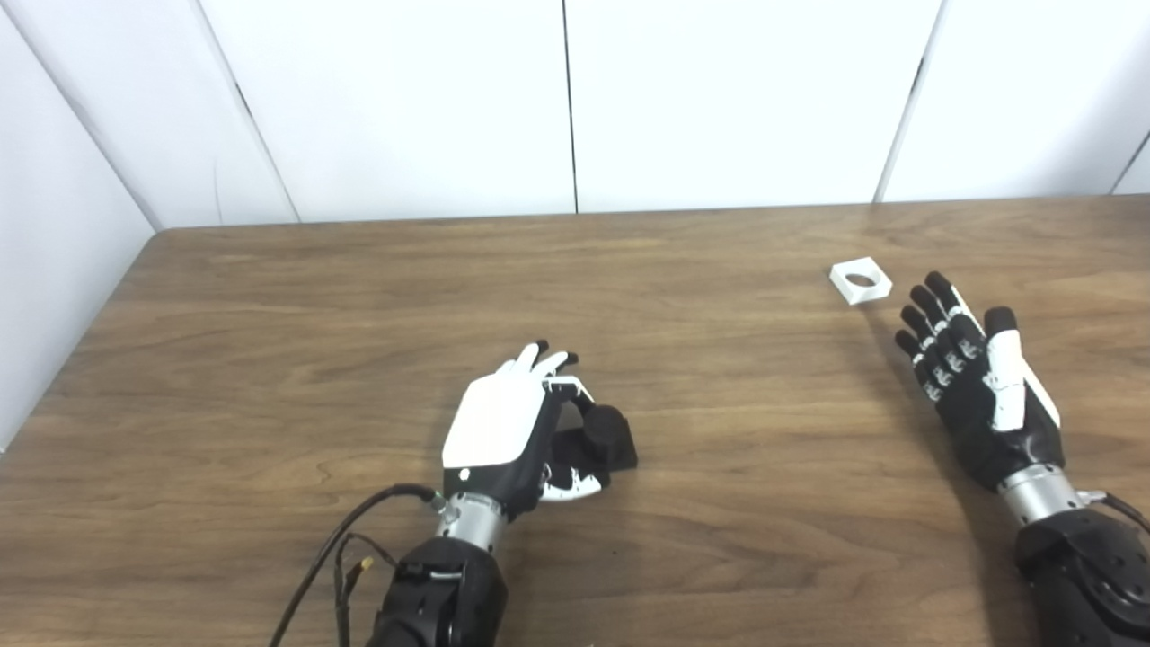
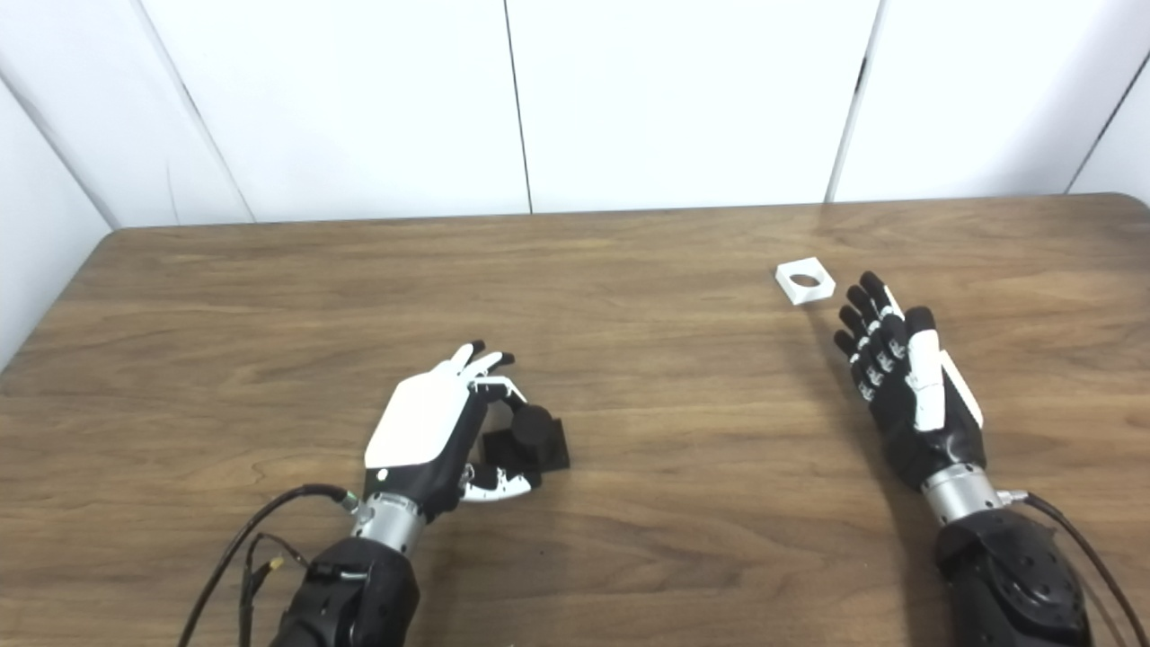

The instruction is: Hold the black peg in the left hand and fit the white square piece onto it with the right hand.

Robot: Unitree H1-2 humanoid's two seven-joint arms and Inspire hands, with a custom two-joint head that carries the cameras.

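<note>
The black peg (image 1: 604,438), a short cylinder on a square base, rests on the table near the front middle. My left hand (image 1: 505,429) lies just left of it, back upward, its fingers (image 1: 550,359) and thumb loosely bracketing the peg without clamping it. The white square piece (image 1: 861,280), with a round hole, lies flat at the right. Just behind it and nearer to me, my right hand (image 1: 979,386) is open with its fingers spread and straight, fingertips a short gap from the piece and holding nothing.
The brown wooden table (image 1: 359,314) runs back to white wall panels; its left edge slants along the left side. Black cables (image 1: 332,548) trail from my left forearm across the front of the table.
</note>
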